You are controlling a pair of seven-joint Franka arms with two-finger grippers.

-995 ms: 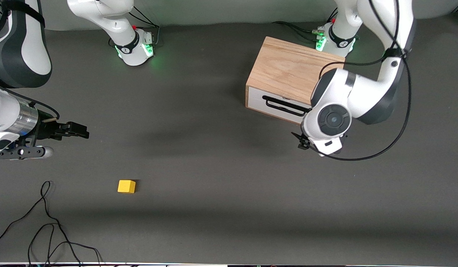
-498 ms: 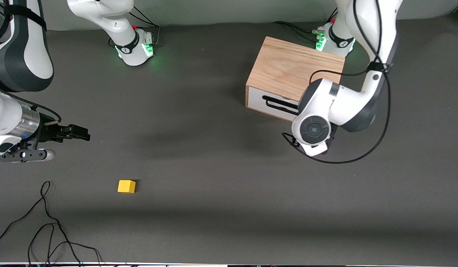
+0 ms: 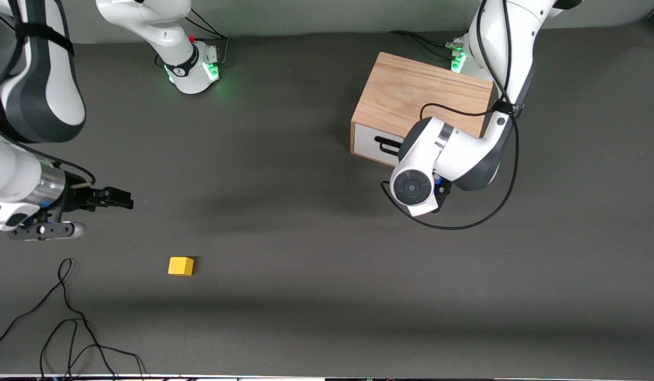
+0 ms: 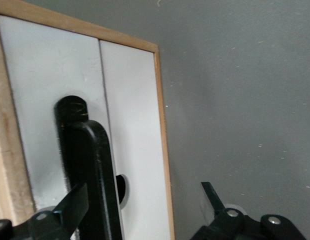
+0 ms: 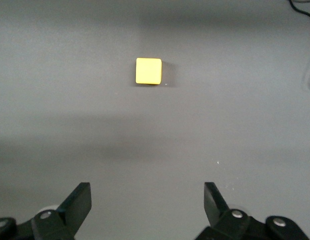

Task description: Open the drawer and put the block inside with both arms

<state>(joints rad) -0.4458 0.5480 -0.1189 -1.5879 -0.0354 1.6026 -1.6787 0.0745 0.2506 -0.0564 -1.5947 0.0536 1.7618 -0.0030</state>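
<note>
The light oak box point(image 3: 422, 98) stands near the left arm's base, its white drawer point(image 3: 366, 142) shut. In the front view the left arm's wrist point(image 3: 414, 185) covers most of the drawer front and hides the left gripper. In the left wrist view my left gripper point(image 4: 142, 205) is open right at the drawer front point(image 4: 135, 125), with the black handle point(image 4: 92, 165) between its fingers, close to one fingertip point(image 4: 70, 207). The yellow block point(image 3: 180, 265) lies on the mat. My right gripper point(image 3: 123, 200) is open and empty, over the mat short of the block point(image 5: 148, 70).
Loose black cables point(image 3: 67, 328) lie on the mat at the right arm's end, nearer to the front camera than the block. The green-lit bases point(image 3: 194, 69) stand along the top edge.
The left arm has swung in toward the drawer front, its wrist now covering the handle. The right gripper has shifted slightly toward the block. The block and box have not moved.
</note>
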